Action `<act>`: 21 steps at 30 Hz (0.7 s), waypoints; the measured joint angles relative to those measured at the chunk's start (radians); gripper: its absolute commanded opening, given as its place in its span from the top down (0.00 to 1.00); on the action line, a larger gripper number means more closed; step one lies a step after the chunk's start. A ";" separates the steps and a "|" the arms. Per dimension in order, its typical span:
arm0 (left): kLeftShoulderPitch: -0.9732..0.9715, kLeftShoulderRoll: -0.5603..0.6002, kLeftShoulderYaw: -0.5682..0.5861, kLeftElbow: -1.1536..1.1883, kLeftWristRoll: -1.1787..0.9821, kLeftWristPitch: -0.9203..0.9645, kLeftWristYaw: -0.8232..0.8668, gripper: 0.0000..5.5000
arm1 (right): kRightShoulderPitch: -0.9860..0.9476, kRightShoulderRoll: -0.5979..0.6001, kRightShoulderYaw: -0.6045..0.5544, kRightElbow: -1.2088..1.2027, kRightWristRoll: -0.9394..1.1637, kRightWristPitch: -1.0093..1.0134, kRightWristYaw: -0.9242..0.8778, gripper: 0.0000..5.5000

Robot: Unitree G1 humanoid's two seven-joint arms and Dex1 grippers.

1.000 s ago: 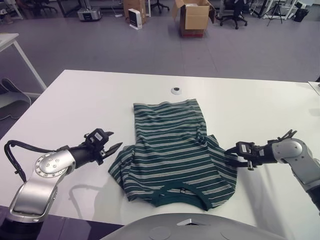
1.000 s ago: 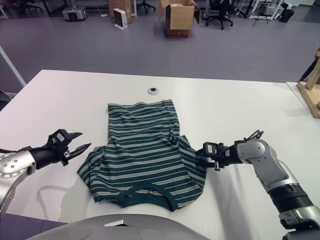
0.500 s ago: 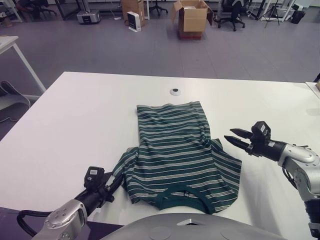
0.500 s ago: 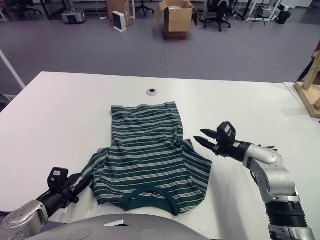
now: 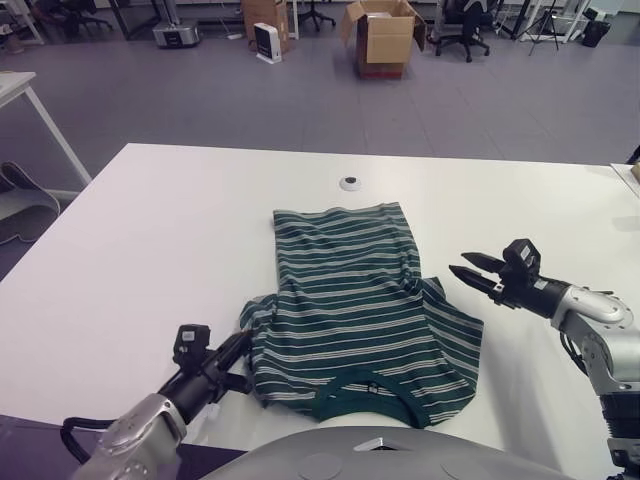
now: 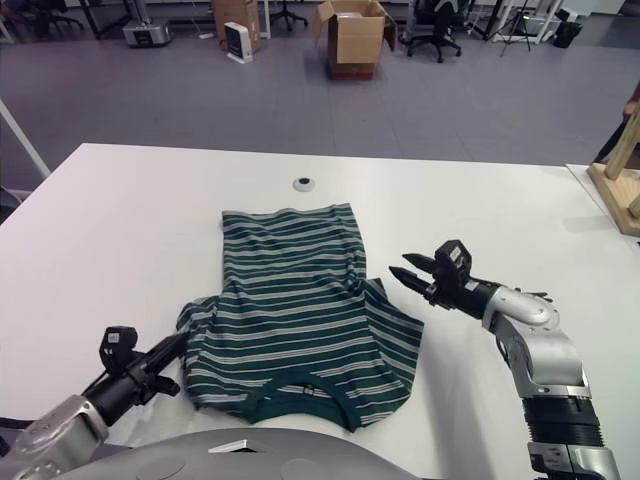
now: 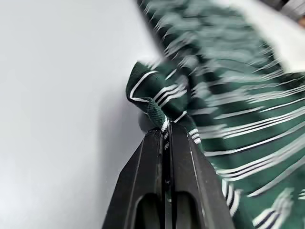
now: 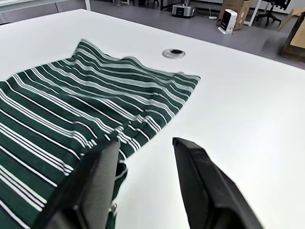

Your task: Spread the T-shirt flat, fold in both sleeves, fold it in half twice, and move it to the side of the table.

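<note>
The striped T-shirt [image 5: 350, 300] is lying in the middle of the table [image 5: 150, 220], collar toward the robot, with white tabletop stretching wide on both sides. The left gripper [image 5: 238, 346] is pinching the left sleeve cuff [image 7: 147, 95], fingers clamped on it. The right gripper [image 5: 468, 270] is hovering just beside the right sleeve [image 5: 455, 320], fingers spread, holding nothing.

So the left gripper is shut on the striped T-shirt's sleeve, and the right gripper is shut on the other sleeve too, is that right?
Not quite. The left gripper is shut on the T-shirt's sleeve, but the right gripper is open and holds nothing, just off the other sleeve. The right wrist view shows its fingers spread apart.
</note>
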 measured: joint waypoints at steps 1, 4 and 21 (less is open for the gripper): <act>0.000 0.010 0.011 -0.003 -0.016 0.005 -0.007 1.00 | 0.000 0.000 0.000 0.001 -0.002 -0.003 0.000 0.62; -0.025 0.101 0.064 -0.051 -0.074 0.034 -0.044 1.00 | 0.002 0.000 0.000 0.008 -0.011 -0.012 0.003 0.62; -0.403 0.280 -0.306 -0.115 -0.118 0.228 -0.033 1.00 | 0.065 -0.016 0.040 0.013 -0.069 -0.017 0.050 0.62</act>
